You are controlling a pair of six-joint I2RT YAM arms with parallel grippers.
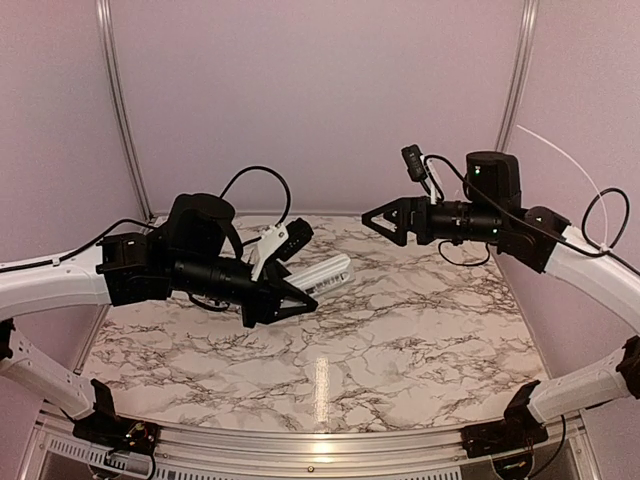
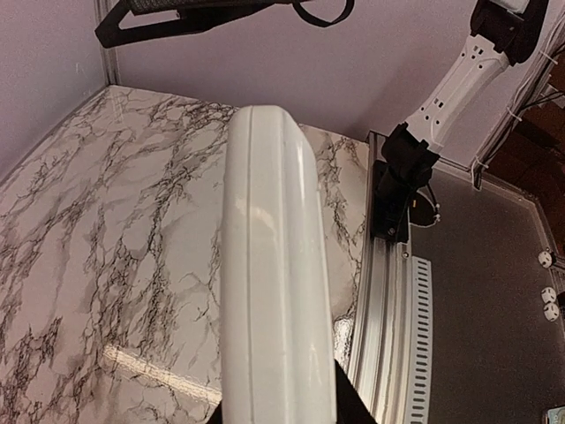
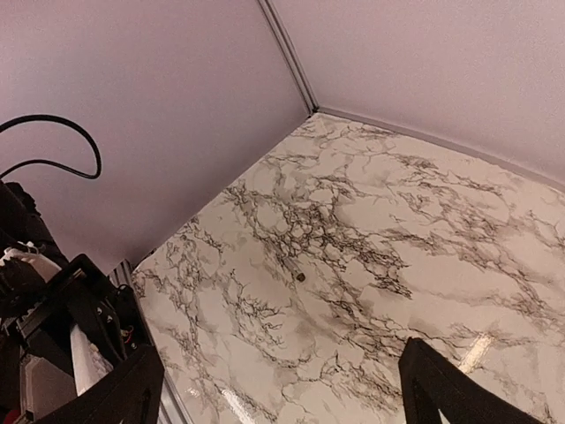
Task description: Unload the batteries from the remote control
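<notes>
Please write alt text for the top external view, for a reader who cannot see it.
The left gripper holds the white remote control above a marble table. The right gripper hangs raised opposite it, jaws open and empty.

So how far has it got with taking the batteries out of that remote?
Early days. Done: the slim white plastic remote control is picked up, clamped in the left gripper. In hand: the right gripper hangs open and empty across from it, not touching it. Left: no batteries show anywhere on the marbled table, so opening the back and taking them out seems yet to come.
</notes>
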